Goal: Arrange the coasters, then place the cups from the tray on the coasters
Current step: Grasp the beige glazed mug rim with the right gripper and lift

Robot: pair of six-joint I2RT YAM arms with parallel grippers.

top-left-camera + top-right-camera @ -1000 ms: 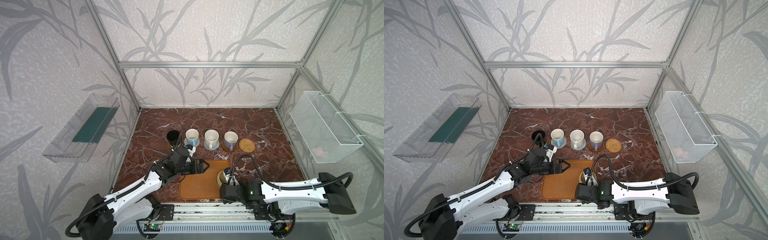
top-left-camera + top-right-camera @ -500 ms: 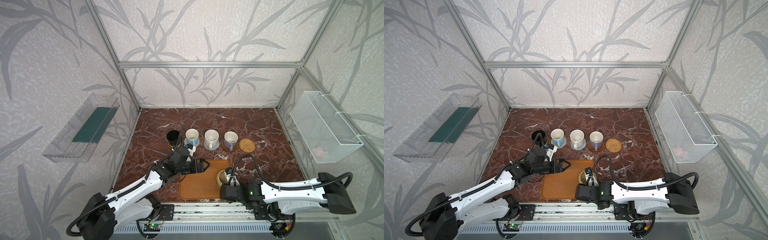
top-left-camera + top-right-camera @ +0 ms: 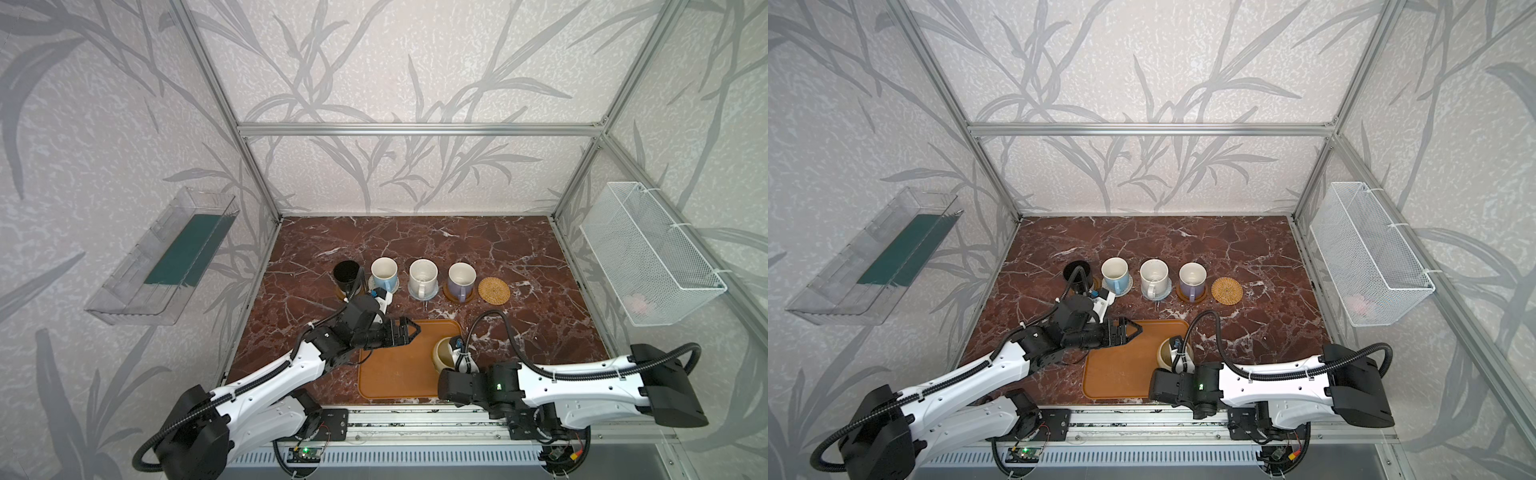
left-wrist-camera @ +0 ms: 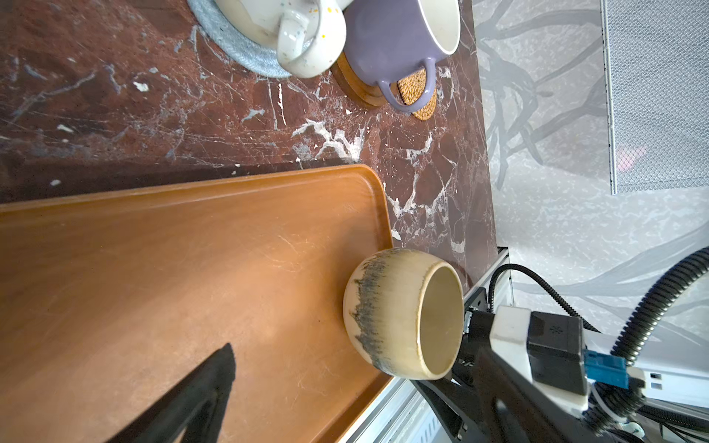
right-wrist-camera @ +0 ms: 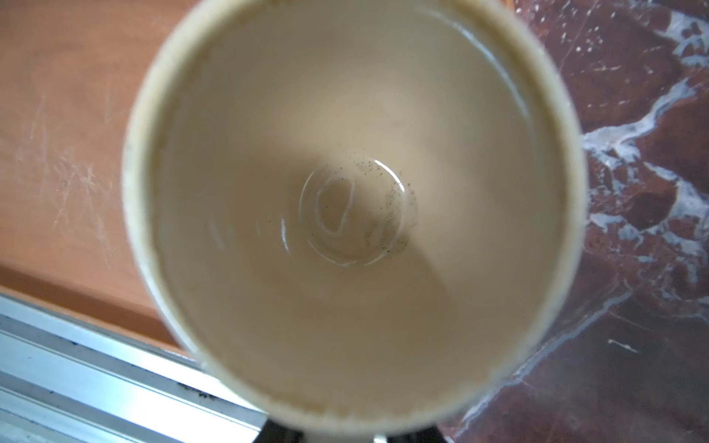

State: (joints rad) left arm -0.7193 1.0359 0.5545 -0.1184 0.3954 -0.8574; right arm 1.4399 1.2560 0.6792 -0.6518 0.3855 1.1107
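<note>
The last cup to move, the beige mug (image 3: 442,353), stands on the tray (image 3: 399,374) at its near right corner, close against the low rim. The right pincer (image 3: 456,360) is at the mug's rim, and its wrist view looks straight down into the pale bowl. It is closing on the wall, though the mug's handle is hidden in every view. The left pincer (image 3: 413,331) hangs spread wide and empty over the tray's far left part.

The other four cups sit on their coasters in a row. Only the rattan coaster (image 3: 493,290) is bare, just beside the lavender mug (image 3: 461,278).

The likely trouble is the grip: a thin pinch on one rounded wall could let the mug tilt or slip on lifting, and its foot could catch the tray's rim. At the far end the gap is tight — a wide approach might knock the lavender mug or shove the light rattan disc across the table (image 3: 415,241).
</note>
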